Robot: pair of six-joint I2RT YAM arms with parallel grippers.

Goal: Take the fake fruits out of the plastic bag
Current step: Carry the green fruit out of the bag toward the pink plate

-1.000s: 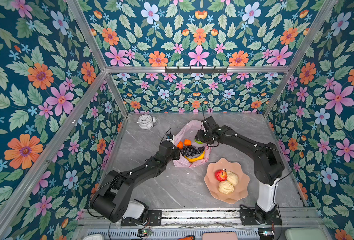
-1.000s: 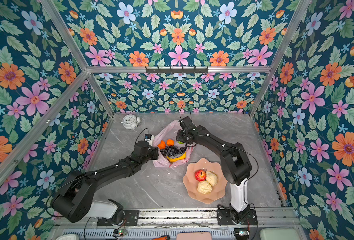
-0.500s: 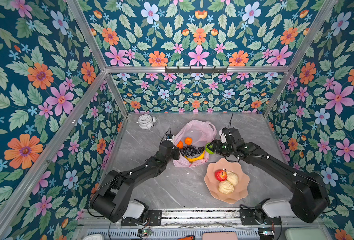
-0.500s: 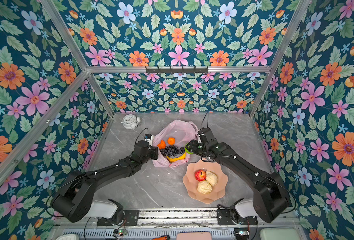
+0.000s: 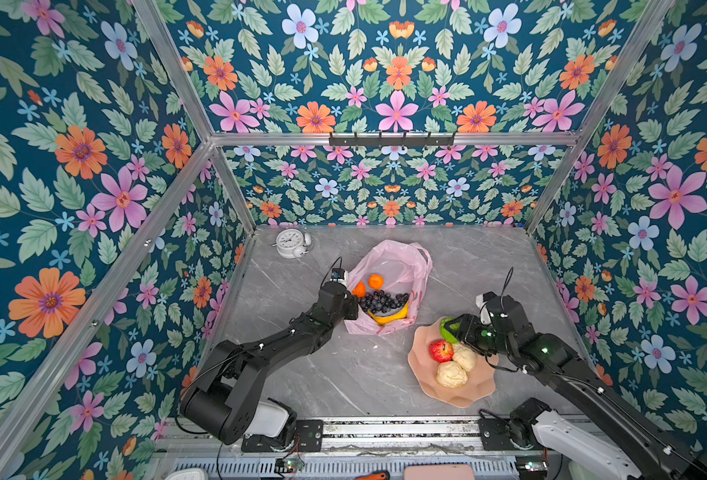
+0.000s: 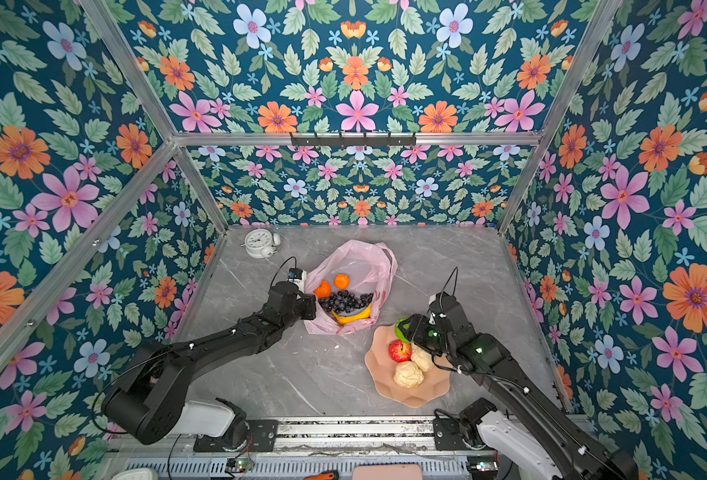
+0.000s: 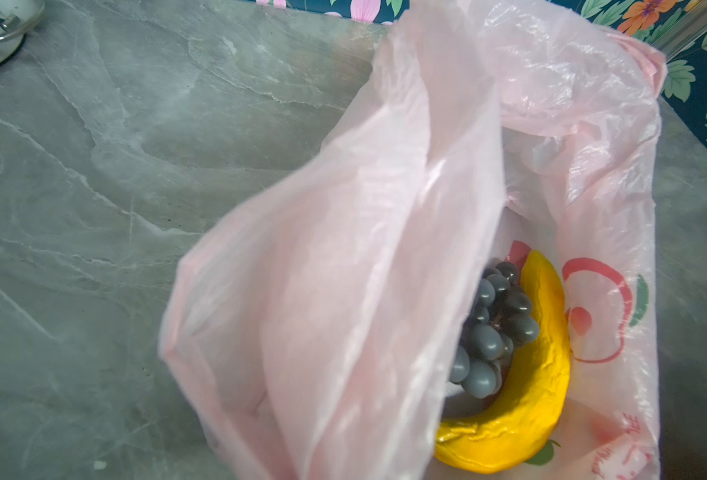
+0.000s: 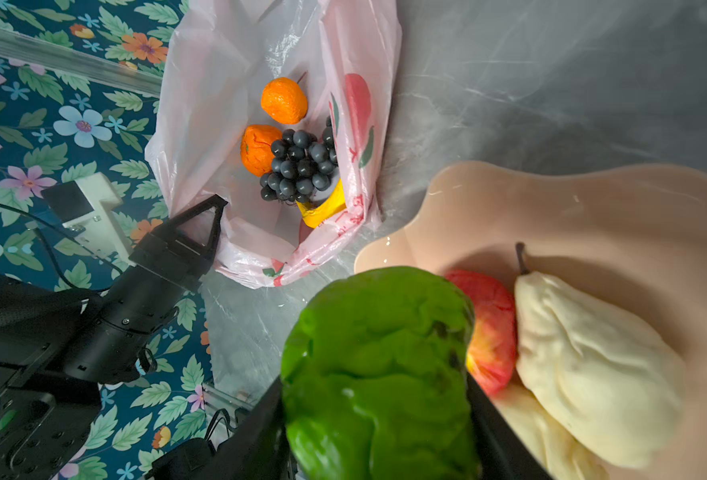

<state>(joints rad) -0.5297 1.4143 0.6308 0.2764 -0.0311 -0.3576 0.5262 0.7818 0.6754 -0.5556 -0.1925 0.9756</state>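
The pink plastic bag [image 5: 401, 262] lies open mid-table. Inside it are two oranges [image 5: 375, 281], a dark grape bunch [image 5: 383, 301] and a yellow banana [image 5: 390, 318]. My left gripper [image 5: 352, 309] is shut on the plastic bag's near-left rim; in the left wrist view the plastic [image 7: 364, 270] hides its jaws. My right gripper [image 8: 374, 386] is shut on the bumpy green fruit [image 8: 381, 353], which hangs over the far rim of the peach bowl [image 5: 468, 395]. In the bowl lie a red apple [image 5: 440, 350] and two cream lumpy pieces [image 5: 451, 374].
A white alarm clock [image 5: 293, 243] stands at the back left corner. Floral walls close in the grey marble table [image 5: 343, 374] on three sides. A metal rail [image 5: 385, 430] runs along the front edge.
My right gripper has carried the green fruit from the bag's mouth rightward and toward the front, to the bowl's far rim. The left arm and bag have stayed put.
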